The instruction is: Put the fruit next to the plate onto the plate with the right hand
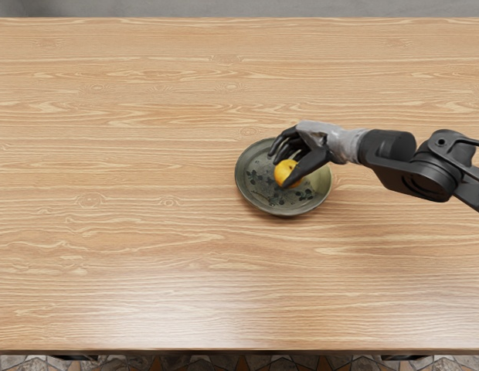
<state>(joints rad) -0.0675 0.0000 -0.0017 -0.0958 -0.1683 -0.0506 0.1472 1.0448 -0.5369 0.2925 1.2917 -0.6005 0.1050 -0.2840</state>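
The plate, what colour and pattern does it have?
The plate is olive green with dark markings; the head view shows it.

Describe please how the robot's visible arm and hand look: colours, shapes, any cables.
Only the right arm shows. Its segments are matte black, with a round, disc-like joint housing. The wrist section is lighter grey, like a sleeve. The right hand has slim black jointed fingers. No markings are legible.
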